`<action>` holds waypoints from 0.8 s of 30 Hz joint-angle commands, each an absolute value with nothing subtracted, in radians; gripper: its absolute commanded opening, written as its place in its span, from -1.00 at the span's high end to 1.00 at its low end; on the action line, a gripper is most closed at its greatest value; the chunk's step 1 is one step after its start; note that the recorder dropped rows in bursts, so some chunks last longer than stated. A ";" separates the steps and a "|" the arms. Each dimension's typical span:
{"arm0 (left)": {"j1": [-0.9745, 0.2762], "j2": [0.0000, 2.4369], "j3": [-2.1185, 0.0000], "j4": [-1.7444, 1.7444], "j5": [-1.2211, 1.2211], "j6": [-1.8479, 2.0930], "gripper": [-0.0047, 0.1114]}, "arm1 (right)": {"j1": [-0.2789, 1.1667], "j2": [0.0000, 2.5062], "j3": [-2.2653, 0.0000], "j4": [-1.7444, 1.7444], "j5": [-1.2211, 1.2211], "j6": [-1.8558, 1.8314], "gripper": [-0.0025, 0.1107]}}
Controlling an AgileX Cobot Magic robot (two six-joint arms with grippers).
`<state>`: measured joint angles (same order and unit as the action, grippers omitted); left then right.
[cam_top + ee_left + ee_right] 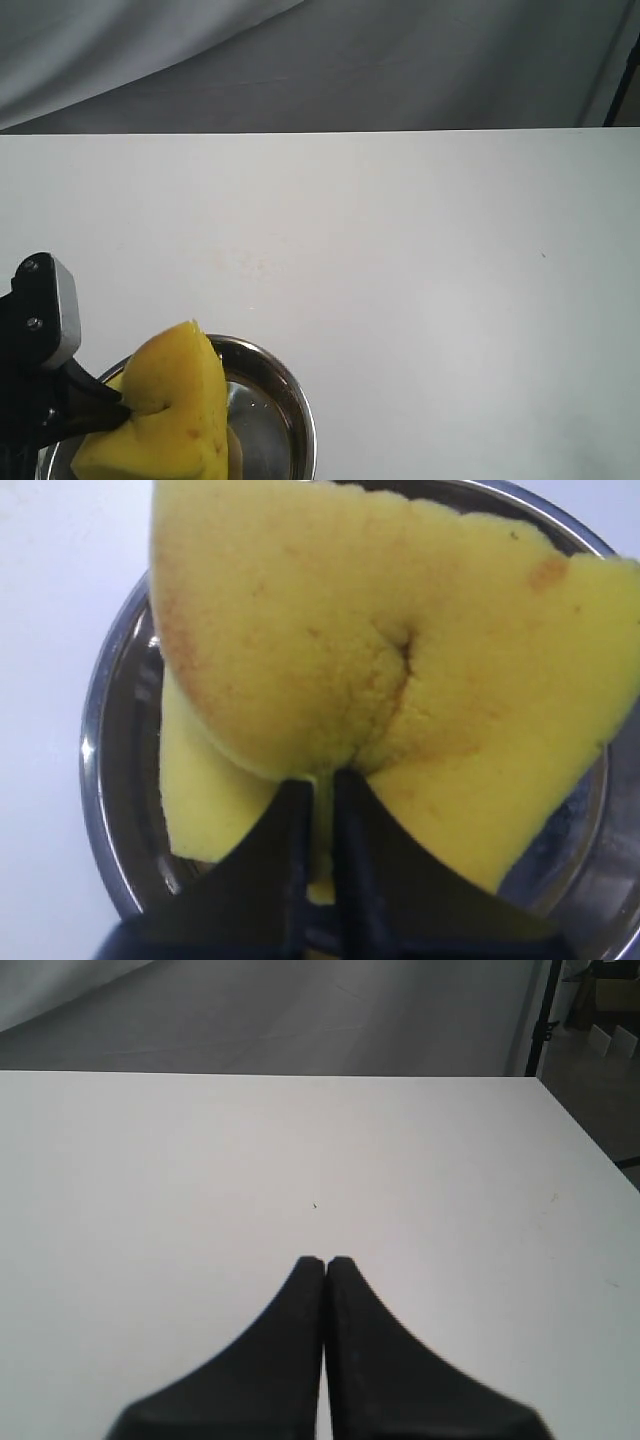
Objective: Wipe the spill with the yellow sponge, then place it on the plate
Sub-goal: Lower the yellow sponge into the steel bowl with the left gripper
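Yellow sponge point(400, 660) clamped in the left pincer point(320, 780) over the plate point(100, 750).
The sponge is pinched into a crease between the left fingers, with the plate just beyond them; the right pincer point(325, 1262) is held together, empty, above the white table point(150, 1180).

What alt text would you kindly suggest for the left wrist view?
The left pincer, shut on the yellow sponge, pinches its creased edge; the shiny round plate lies behind it, on a white table.

Ext high over table point(420, 260); L wrist tight on plate point(98, 780), shared w/ ext; R wrist out across table.
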<state>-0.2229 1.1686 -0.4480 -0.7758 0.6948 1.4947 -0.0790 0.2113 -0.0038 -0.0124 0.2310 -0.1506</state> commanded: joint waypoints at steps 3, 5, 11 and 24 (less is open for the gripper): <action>-0.232 1.170 -0.445 -0.866 0.689 1.494 0.37 | -0.082 0.215 0.000 -0.007 0.223 -0.150 0.96; -0.232 1.170 -0.445 -0.870 0.687 1.494 0.05 | -0.082 0.215 0.000 -0.007 0.223 -0.150 0.96; -0.232 1.170 -0.445 -0.888 0.673 1.494 -0.33 | -0.082 0.215 0.000 -0.007 0.223 -0.150 0.96; -0.232 1.156 -0.448 -1.023 0.681 1.527 -0.33 | -0.082 0.215 0.000 -0.007 0.223 -0.150 0.96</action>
